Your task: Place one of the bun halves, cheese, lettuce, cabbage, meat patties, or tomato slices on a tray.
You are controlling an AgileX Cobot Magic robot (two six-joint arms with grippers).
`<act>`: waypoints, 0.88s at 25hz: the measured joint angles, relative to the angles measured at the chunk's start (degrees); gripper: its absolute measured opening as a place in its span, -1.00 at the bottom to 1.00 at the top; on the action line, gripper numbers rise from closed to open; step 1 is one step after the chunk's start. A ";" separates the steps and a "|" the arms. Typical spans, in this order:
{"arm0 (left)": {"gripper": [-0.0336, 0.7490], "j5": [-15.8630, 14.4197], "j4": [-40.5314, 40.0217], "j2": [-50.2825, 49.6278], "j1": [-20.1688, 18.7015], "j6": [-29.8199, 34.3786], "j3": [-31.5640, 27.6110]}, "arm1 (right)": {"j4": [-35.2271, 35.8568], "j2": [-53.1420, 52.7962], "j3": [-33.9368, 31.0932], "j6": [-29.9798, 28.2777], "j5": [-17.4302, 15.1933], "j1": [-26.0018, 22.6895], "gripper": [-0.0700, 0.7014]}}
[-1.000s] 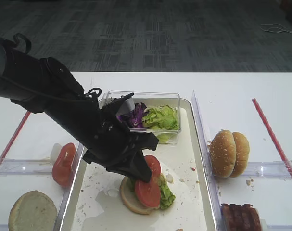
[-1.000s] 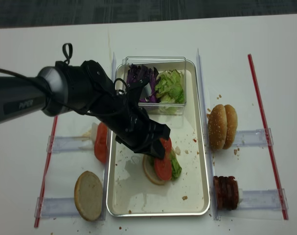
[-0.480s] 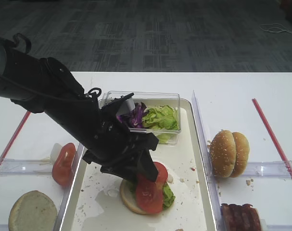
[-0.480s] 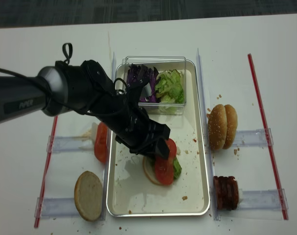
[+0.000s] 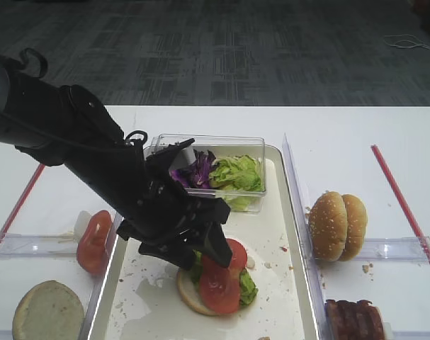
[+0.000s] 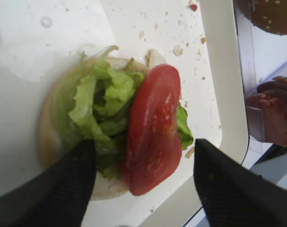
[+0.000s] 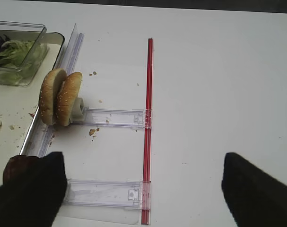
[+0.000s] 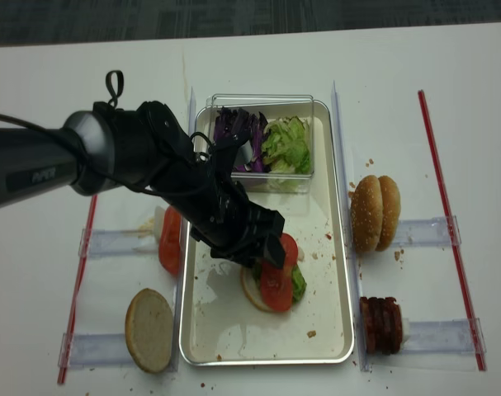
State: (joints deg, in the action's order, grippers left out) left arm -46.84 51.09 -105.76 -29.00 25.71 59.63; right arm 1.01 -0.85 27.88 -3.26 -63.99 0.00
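Tomato slice (image 6: 152, 130) dropped onto lettuce (image 6: 103, 111); left end effector (image 6: 141, 175) parted, seemingly hiding bun half (image 5: 188, 292).

My open left gripper (image 6: 141, 182) straddles the stacked tomato slice (image 6: 153, 130). Bare tray (image 8: 233, 334) lies nearer the camera; the clear plastic box (image 8: 262, 136) blocks the far end.

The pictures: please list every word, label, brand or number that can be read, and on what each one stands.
Pale lettering on the left arm's dark sleeve, overhead view: blurred, not legible.
Tray, clear box, rails, red strips, food: no text.
Wrist views: no text.
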 joint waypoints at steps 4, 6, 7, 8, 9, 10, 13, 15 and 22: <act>0.34 0.72 -1.33 0.67 0.00 -0.48 0.00 | 0.00 0.00 0.00 0.00 0.00 0.00 0.97; 0.35 0.94 -1.54 1.64 0.00 -0.71 0.00 | 0.00 0.00 0.00 0.00 0.00 0.00 0.97; 0.35 0.94 -1.54 2.03 0.00 -0.82 0.00 | 0.00 0.00 0.00 0.00 0.00 0.00 0.97; 0.35 0.94 -1.63 2.55 0.00 -0.82 0.00 | 0.00 0.00 0.00 0.00 0.00 0.00 0.97; 0.35 0.94 -1.63 3.00 0.00 -0.91 0.00 | 0.00 0.00 0.00 0.00 0.00 0.00 0.97; 0.35 0.94 -1.63 3.44 0.00 -0.91 0.00 | 0.00 0.00 0.00 0.00 0.00 0.00 0.97; 0.36 0.94 -1.77 4.71 0.00 -1.29 0.00 | 0.00 0.00 0.00 0.00 0.00 0.00 0.97; 0.36 0.94 -1.90 5.73 0.00 -1.39 0.00 | 0.00 0.00 0.00 0.00 0.00 0.00 0.97; 0.36 0.82 -2.22 11.05 0.00 -1.64 0.00 | 0.00 0.00 0.00 0.00 0.00 0.00 0.97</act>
State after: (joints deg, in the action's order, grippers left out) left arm -46.01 48.87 -94.70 -29.00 24.07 59.63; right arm 1.01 -0.85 27.88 -3.26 -63.99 0.00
